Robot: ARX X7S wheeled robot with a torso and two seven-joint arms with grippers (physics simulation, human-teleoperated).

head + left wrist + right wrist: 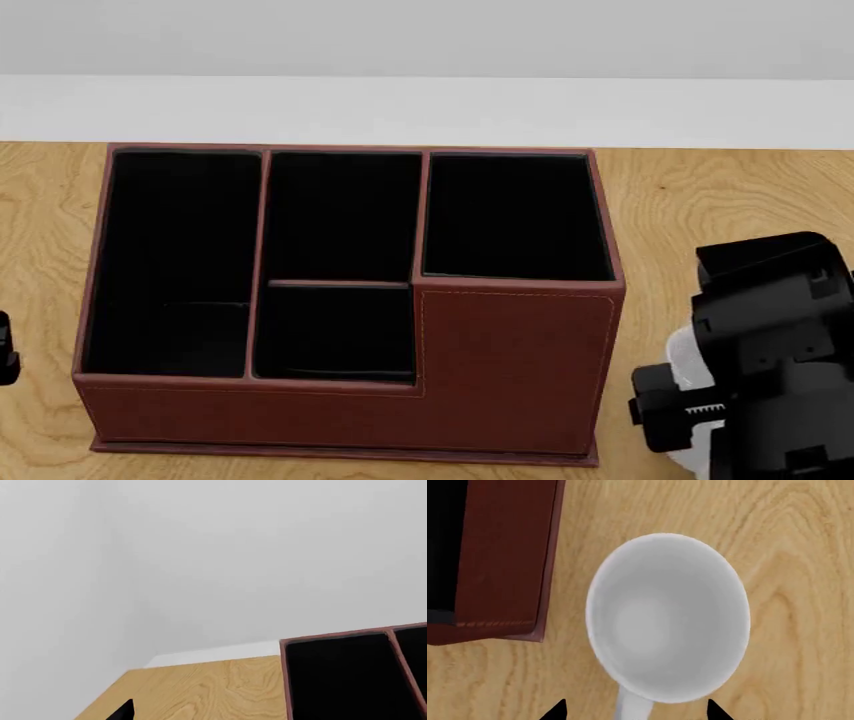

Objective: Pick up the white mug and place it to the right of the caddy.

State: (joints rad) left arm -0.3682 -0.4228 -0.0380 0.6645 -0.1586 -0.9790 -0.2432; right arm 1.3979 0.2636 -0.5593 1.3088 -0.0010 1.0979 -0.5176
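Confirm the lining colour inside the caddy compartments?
Black, inside a reddish-brown shell; the caddy shows this best in the head view.

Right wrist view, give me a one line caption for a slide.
Looking straight down into the empty white mug standing upright on the wooden table beside the caddy, right gripper fingertips flanking its handle.

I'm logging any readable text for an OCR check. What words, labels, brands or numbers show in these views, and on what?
None can be read in any view.
The white mug is plain, inside and on its rim.
The caddy shows only stitching, no label.
The wooden table shows only grain.
The right pincer bears no marking that shows.
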